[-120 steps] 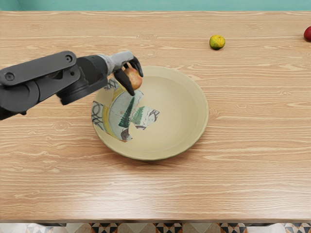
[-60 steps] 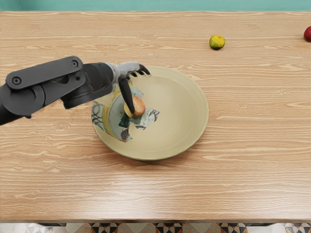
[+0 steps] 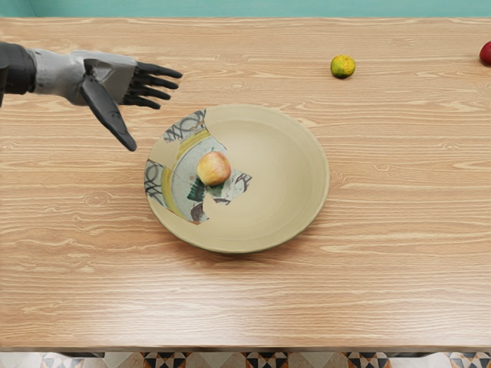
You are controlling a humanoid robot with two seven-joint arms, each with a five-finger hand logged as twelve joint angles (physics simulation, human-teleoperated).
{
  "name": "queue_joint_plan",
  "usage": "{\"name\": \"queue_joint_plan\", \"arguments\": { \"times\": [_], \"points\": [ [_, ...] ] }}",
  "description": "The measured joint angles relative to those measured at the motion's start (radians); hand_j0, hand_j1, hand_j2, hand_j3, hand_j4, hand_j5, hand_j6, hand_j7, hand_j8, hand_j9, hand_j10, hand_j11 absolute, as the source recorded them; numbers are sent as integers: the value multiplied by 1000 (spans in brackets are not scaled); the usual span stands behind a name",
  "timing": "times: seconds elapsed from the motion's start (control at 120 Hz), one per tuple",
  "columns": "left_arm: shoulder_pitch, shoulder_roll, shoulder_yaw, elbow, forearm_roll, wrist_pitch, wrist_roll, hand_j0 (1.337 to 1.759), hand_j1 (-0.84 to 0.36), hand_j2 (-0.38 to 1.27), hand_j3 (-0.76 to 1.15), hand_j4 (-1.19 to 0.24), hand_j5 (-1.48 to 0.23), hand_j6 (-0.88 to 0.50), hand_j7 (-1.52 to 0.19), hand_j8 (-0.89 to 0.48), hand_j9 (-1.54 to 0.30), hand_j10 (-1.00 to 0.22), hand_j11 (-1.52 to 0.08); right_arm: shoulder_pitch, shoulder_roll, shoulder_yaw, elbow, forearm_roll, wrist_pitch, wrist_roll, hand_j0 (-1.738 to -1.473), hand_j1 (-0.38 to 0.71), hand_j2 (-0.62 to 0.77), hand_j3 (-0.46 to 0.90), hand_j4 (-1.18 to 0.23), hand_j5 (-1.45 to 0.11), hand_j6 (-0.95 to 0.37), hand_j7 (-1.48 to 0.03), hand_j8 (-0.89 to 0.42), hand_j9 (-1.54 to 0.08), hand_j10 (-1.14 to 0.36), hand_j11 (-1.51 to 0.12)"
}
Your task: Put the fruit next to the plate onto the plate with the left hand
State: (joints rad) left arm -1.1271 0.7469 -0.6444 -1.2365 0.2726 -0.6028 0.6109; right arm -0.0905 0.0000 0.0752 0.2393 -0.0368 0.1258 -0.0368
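The yellow-red apple (image 3: pixel 214 168) lies inside the beige plate (image 3: pixel 284 192), on its left half, resting on the painted patch of green, yellow and grey. The left hand (image 3: pixel 115 80) hangs above the wooden counter (image 3: pixel 383 268) up and to the left of the plate, apart from its rim, fingers (image 3: pixel 157 77) spread and thumb pointing down, gripping nothing. Well apart, near the counter's far edge, sit a green-yellow fruit (image 3: pixel 343 66) and a red fruit (image 3: pixel 486 53) cut by the right border.
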Motion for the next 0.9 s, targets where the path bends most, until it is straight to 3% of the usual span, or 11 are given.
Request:
{"name": "queue_joint_plan", "arguments": {
  "times": [0.433, 0.608, 0.9],
  "points": [
    [269, 284, -2, 8, -256, -9, 0, 1658, 335, 3, 0, -13, -16, -12, -16, -12, -16, -13, -16, 0, 0, 0, 0, 0, 0, 0, -1658, -331, -3, 0, -15, -19, -15, -20, -15, -20, -15, -20],
    [279, 292, 2, 58, -375, -9, 0, 1658, 343, 1, 0, -6, -8, -5, -8, -5, -7, -6, -7, 0, 0, 0, 0, 0, 0, 0, -1658, -331, -3, 0, -15, -20, -15, -20, -15, -20, -15, -20],
    [287, 292, 4, 73, -407, -9, 0, 1658, 347, 0, 0, -1, -2, -1, -2, -1, -2, -1, -2, 0, 0, 0, 0, 0, 0, 0, -1658, -331, -3, 0, -15, -20, -15, -20, -15, -20, -15, -20]
  ]
}}
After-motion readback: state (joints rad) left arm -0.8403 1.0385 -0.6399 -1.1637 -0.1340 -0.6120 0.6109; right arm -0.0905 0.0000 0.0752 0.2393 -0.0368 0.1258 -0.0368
